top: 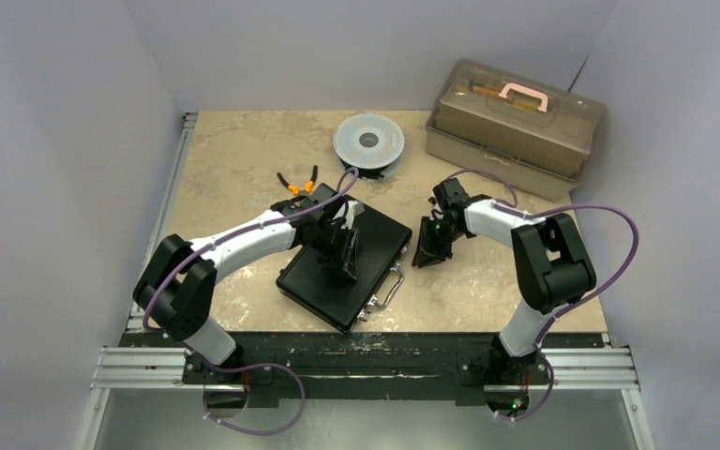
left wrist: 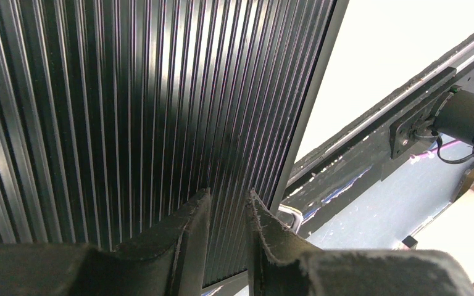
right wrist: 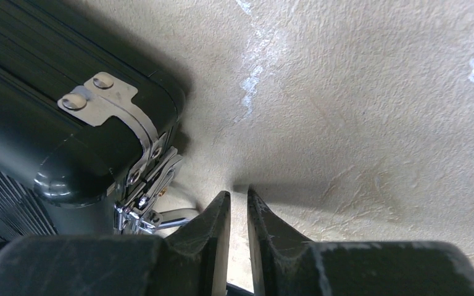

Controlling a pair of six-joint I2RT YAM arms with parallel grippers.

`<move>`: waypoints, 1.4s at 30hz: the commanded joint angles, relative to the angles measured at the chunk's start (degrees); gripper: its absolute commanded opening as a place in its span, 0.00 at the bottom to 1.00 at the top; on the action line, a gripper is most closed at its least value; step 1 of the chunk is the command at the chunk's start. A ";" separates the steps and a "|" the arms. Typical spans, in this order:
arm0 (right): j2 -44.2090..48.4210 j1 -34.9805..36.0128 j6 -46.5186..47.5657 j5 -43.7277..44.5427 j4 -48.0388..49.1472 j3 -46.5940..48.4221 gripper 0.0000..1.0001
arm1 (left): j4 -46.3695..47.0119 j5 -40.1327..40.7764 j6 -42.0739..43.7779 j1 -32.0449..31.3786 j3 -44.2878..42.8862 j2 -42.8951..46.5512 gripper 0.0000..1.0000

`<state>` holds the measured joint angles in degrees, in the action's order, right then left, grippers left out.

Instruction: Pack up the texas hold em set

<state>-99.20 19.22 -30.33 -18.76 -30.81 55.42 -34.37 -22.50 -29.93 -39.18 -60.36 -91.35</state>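
Packing nearly done: the black ribbed briefcase (top: 311, 281) of the hold 'em set lies shut and flat on the table (top: 244, 169), and we see no loose chips, cards or discs anywhere around either claw. We judge the contents to be inside and the lid down. What is left, as far as we can tell, is making the case fast. The right wrist view shows a chrome latch (right wrist: 141, 206) below a silver corner plate (right wrist: 108, 102), but we cannot tell whether it is snapped home.

The left claw (top: 345, 251) hangs directly above the lid, the ribs running beneath and ahead of its tips. From its own camera the left claw (left wrist: 229, 194) stands only narrowly parted and has hold of nothing; the briefcase (left wrist: 129, 92) fills the view behind the slim gap. We cannot tell whether the tips press on the lid or hover just clear.

The right claw (top: 428, 248) is off the case, on bare table just beside its handle-side edge. The right claw (right wrist: 237, 194) is closed and empty, tips pointed at the table. The briefcase (right wrist: 31, 135) corner lies to its left, close by but apart, and the latch is the nearest part. The silver handle (top: 389, 286) sticks out on that same edge, nearer the arm bases than this claw.
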 commanded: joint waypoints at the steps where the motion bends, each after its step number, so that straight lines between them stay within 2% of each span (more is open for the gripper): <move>1: 3.89 2.57 3.85 5.36 -2.83 -1.89 0.26 | 0.82 1.18 -0.56 -1.01 2.99 -2.13 0.26; 5: 11.21 10.42 4.23 5.00 -6.13 -2.98 0.39 | 1.53 0.67 -0.98 -1.00 3.52 -2.46 0.26; 8: 17.47 17.07 3.56 3.18 -5.69 -4.22 0.53 | 1.96 0.38 -1.38 -1.06 4.01 -2.24 0.26; 11: 22.28 19.67 3.37 0.09 -3.08 -5.32 0.67 | 2.39 0.19 -1.59 -1.03 4.58 -1.67 0.26; 14: 21.88 20.70 3.04 -6.45 0.82 -6.32 0.71 | 2.53 -0.13 -1.87 -0.99 5.04 -1.23 0.26; 16: 20.00 23.18 3.07 -7.03 1.53 -5.53 0.71 | 2.81 -0.34 -1.91 -1.00 5.40 -1.04 0.26; 19: 18.12 27.55 2.50 -4.56 2.57 -4.87 0.71 | 2.89 -0.52 -1.84 -1.00 5.80 -1.03 0.26; 21: 16.76 29.19 1.93 -4.04 3.29 -4.95 0.66 | 3.14 -0.63 -1.92 -0.99 6.00 -0.90 0.26; 25: 15.88 30.97 1.22 -3.65 4.20 -5.31 0.38 | 3.66 -0.87 -2.42 -0.99 6.70 -0.44 0.26; 28: 15.04 32.12 0.98 -3.54 4.75 -5.61 0.30 | 4.16 -1.04 -2.72 -1.06 7.13 -0.30 0.26; 35: 12.89 34.17 0.42 -1.45 6.14 -7.44 0.24 | 4.47 -0.70 -2.78 -0.99 7.35 -0.09 0.25; 42: 9.74 34.39 0.10 0.53 11.74 -14.73 0.20 | 4.74 -0.70 -3.19 -0.99 7.95 0.47 0.25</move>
<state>-87.24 53.15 -30.61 -20.47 -19.49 44.56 -28.10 -24.08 -32.56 -39.03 -55.79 -88.71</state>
